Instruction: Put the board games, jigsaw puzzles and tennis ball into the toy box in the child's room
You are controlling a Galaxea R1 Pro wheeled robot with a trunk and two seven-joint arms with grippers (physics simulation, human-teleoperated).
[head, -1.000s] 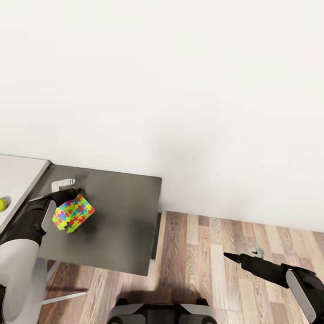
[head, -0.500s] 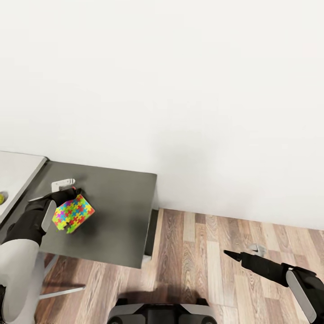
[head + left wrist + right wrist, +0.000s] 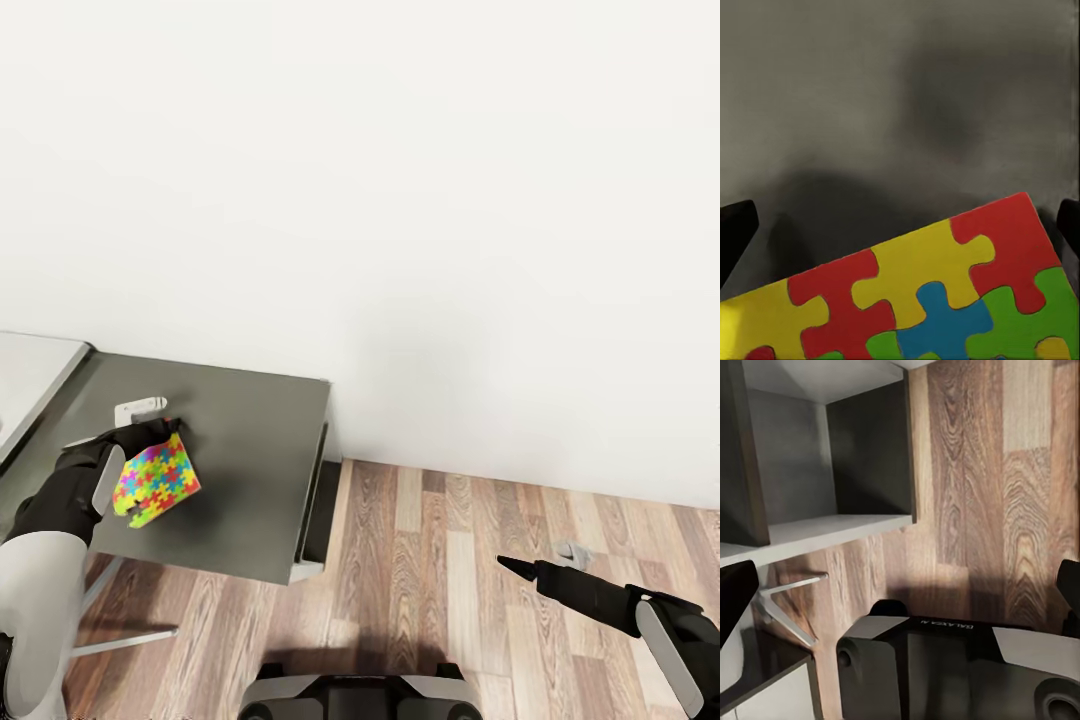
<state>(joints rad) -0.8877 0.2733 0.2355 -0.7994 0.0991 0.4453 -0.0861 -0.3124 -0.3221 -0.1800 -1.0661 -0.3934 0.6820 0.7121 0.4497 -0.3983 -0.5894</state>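
Over the dark cabinet (image 3: 250,470), jigsaw puzzle (image 3: 156,479) tilted in left end effector (image 3: 160,428)

Jigsaw puzzle (image 3: 156,479) above the cabinet top (image 3: 250,450) at left, wall (image 3: 400,200) behind, plank floor (image 3: 450,580) at right.

The dark grey cabinet top (image 3: 240,470) stands against the white wall — its pale grey desk top (image 3: 30,375) joins at the left edge. A small white part of the left gripper shows near its back left corner.
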